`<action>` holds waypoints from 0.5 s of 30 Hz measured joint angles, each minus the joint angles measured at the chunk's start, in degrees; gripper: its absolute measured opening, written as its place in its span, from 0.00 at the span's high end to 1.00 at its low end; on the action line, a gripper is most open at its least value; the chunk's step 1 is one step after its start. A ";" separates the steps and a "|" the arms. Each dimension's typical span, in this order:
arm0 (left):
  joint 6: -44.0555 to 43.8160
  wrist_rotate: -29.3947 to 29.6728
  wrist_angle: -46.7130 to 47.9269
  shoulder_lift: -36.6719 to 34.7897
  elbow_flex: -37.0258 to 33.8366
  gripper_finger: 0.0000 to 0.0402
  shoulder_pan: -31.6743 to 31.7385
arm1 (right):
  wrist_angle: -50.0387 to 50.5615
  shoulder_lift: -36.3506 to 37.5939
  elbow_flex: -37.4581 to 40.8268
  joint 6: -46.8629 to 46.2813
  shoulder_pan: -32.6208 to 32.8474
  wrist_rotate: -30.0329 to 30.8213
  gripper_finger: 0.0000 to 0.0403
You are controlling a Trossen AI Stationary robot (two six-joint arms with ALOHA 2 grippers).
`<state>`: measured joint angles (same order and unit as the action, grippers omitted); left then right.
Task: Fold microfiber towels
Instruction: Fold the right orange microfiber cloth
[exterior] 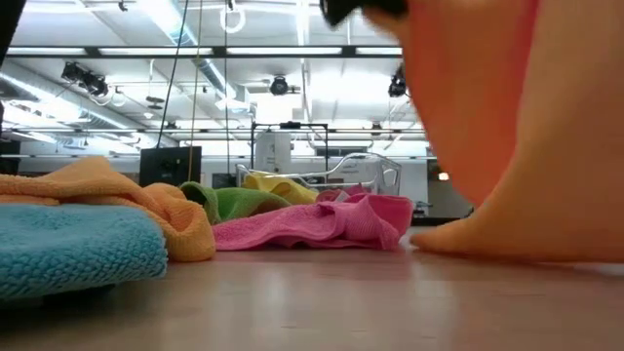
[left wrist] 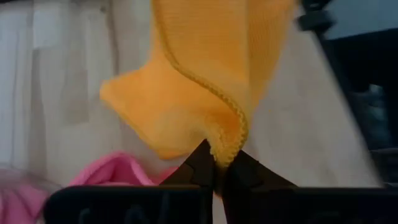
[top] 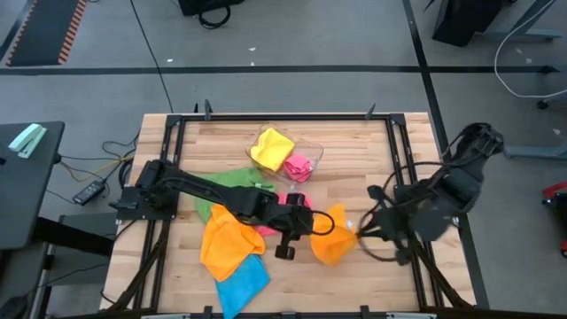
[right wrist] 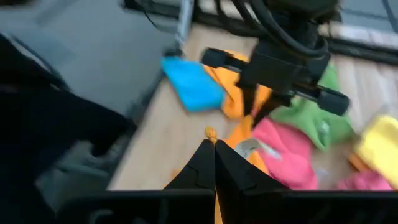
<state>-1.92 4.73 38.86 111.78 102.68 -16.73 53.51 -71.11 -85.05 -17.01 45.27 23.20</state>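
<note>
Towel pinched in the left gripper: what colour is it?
Orange. The towel shows best in the left wrist view, its stitched edge clamped in the left gripper.

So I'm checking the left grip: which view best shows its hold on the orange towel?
Left wrist view: left gripper pinches the orange towel hem. High shows it between both arms; low, only hanging cloth.

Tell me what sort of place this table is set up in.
Most likely a robotics lab or workshop. The wooden table stands on a grey floor with loose cables, other workstations stand nearby, and the low view shows an open ceiling with strip lights and equipment racks.
</note>
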 joint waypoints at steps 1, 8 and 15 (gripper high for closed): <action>0.08 -0.61 1.87 0.08 2.64 0.94 -0.57 | -0.12 -0.01 -1.22 -0.40 0.88 -0.12 0.99; 2.43 -6.05 9.52 0.08 18.08 0.98 -4.82 | -5.57 -0.02 -6.77 -1.20 6.76 -3.97 0.99; 5.03 -6.27 10.66 -0.03 24.39 0.93 -7.63 | -4.24 0.00 -7.77 -0.54 11.11 -1.78 0.99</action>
<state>3.11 -1.54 49.53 111.74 127.06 -24.36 49.27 -71.11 -92.82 -17.55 56.38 21.42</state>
